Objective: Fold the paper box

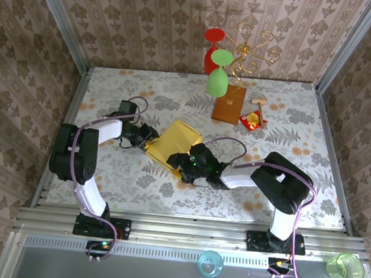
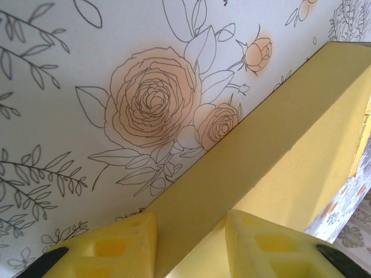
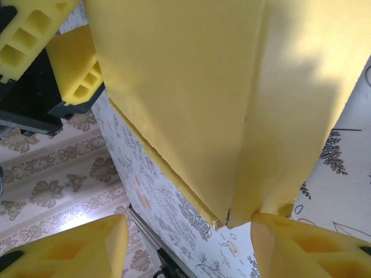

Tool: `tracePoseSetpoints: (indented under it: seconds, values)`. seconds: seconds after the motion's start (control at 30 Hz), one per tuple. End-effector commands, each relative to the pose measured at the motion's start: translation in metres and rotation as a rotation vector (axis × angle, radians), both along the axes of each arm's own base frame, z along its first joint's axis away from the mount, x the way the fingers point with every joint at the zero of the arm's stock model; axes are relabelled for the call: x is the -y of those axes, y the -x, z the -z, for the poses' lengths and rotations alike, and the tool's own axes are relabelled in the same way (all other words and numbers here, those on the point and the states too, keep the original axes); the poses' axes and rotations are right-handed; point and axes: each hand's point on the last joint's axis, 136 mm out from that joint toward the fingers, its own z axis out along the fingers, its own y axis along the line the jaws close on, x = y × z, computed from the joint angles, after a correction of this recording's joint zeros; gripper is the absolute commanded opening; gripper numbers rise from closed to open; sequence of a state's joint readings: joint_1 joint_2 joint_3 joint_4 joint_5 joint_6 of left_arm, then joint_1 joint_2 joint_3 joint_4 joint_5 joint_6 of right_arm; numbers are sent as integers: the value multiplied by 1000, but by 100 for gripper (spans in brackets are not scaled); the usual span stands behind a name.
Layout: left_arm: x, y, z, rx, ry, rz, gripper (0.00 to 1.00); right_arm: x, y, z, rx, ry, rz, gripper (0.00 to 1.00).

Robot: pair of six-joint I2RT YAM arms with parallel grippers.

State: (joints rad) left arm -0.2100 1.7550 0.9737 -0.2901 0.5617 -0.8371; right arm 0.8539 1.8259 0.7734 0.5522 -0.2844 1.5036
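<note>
**Both my grippers at the paper box, mid-table**

The paper box (image 1: 175, 143) lies slantwise on the flowered table (image 1: 135, 180), a little left of the middle, with one of my grippers at each of its ends. Only its mustard-yellow outer side shows from above.

My left gripper (image 1: 147, 139) reaches the box's left end. In the left wrist view its two yellow fingers (image 2: 124, 249) stand on either side of a raised yellow wall of the box (image 2: 278, 145), which runs from the upper right down into the gap between them. The wall fills that gap from finger to finger. Finger and cardboard are the same colour, so I cannot tell whether the jaws actually pinch it or only flank it.

My right gripper (image 1: 184, 165) sits at the box's near end. In its own wrist view the fingers (image 3: 64, 249) stand wide apart. Two yellow panels (image 3: 191, 87) meet along a crease and come down to a corner between them. The cloth shows plainly between that corner and one finger; the other finger sits right by the cardboard. These jaws are parted and grip nothing.

At the back of the table, well apart from the box, stands a wooden block (image 1: 229, 109) with a small packet (image 1: 253, 122) just beside it.
</note>
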Motion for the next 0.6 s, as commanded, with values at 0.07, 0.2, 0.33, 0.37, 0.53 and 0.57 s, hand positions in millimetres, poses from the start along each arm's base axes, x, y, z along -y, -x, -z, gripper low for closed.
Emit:
tracePoseSetpoints:
  seconds: [0.07,0.2,0.33,0.37,0.53,0.57]
  values:
    - [3,20,7,-57,8,-14,34,-12,-13,-2,13,-27,20,58]
    - [4,24,8,-62,14,-15,34,-16,-21,-8,23,-54,35,58]
    - [6,29,10,-69,19,-16,34,-21,-29,-14,36,-73,40,58]
    - [6,31,11,-73,18,-17,33,-22,-30,-15,38,-76,42,58]
    - [2,40,16,-89,11,-33,33,-21,-34,-18,42,-94,58,57]
    - [0,41,18,-93,9,-39,33,-21,-33,-18,40,-91,56,57]
